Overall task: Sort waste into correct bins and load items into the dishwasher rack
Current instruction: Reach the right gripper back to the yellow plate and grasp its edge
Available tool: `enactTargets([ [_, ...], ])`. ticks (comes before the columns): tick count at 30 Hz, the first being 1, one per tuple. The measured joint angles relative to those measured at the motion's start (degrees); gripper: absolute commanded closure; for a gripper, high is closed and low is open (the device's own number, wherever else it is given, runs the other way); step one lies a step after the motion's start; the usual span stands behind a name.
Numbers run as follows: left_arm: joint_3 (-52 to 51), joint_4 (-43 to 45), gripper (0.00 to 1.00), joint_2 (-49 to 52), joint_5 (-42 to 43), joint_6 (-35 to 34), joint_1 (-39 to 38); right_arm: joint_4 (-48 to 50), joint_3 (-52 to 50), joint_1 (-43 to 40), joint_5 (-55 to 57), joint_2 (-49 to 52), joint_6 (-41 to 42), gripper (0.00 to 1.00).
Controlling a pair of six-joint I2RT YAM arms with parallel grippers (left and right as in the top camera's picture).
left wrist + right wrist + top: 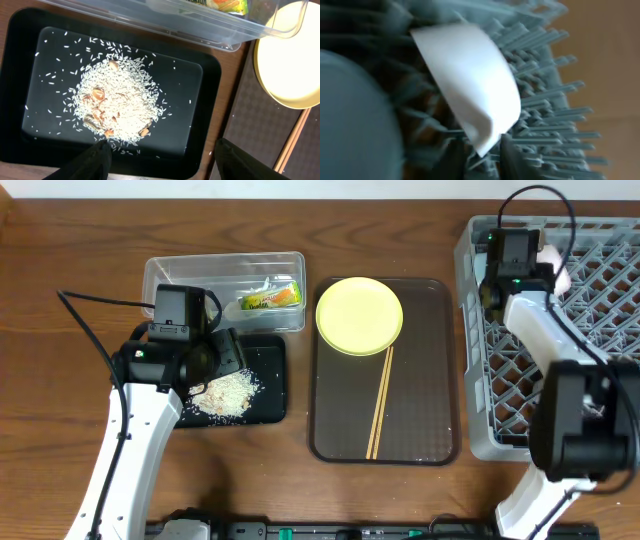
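The rice (117, 100) lies heaped in the black tray (30, 60) toward the bench's left edge. Touching the tray's far side is the clear tub (225, 270), which holds the wrapper (270, 297). The left jaws hang wide open and empty over the tray. Plate (359, 315) and chopsticks (380, 402) rest on the brown tray (425, 410). At the right edge, over the rack (610, 290), the right jaws flank a white dish (470, 85); I cannot tell whether they grip it.

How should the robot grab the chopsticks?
Probably pinch the chopsticks across their middle, coming straight down: they lie flat, side by side along the brown tray, so fingers closing from either side could catch both.
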Motion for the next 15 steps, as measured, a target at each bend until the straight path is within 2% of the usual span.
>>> enactTargets([
  [4, 0.0, 0.0, 0.31, 0.0, 0.0, 0.0, 0.0, -3.8, 0.0, 0.0, -10.4, -8.2, 2.9, 0.49],
  [10, 0.0, 0.0, 0.31, 0.0, 0.0, 0.0, 0.0, -9.8, 0.0, 1.8, -30.4, -18.3, 6.6, 0.46],
  [13, 0.0, 0.0, 0.31, 0.0, 0.0, 0.0, 0.0, -12.2, 0.1, 4.0, -40.6, -19.4, 9.9, 0.45],
  [15, 0.0, 0.0, 0.31, 0.0, 0.0, 0.0, 0.0, -14.1, 0.1, 6.1, -45.7, -18.9, 12.6, 0.49],
])
